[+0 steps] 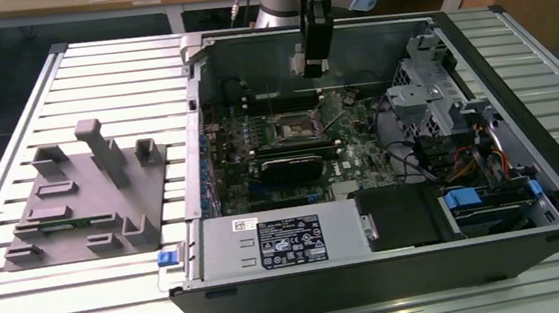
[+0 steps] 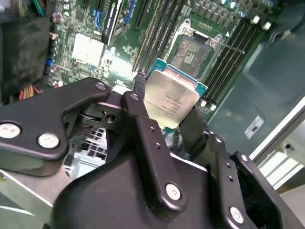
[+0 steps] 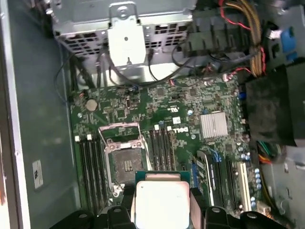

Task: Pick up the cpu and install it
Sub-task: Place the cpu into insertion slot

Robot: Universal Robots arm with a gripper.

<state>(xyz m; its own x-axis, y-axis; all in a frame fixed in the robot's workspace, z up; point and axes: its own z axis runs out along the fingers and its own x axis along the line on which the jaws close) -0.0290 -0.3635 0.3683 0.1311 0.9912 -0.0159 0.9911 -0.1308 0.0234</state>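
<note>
Gripper clamped on the cpu, hovering above the motherboard near the open socket. A tilted or misaligned seat could bend socket pins, I reckon.

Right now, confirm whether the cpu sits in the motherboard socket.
No: the claw grips the cpu clear of the open, empty socket.

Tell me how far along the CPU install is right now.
Pickup looks done: the gripper is shut on the cpu, shown in both wrist views. In hand: it hangs above the motherboard, near the open CPU socket, inside the computer case. Left: the socket is empty, so the cpu is not yet seated.
</note>
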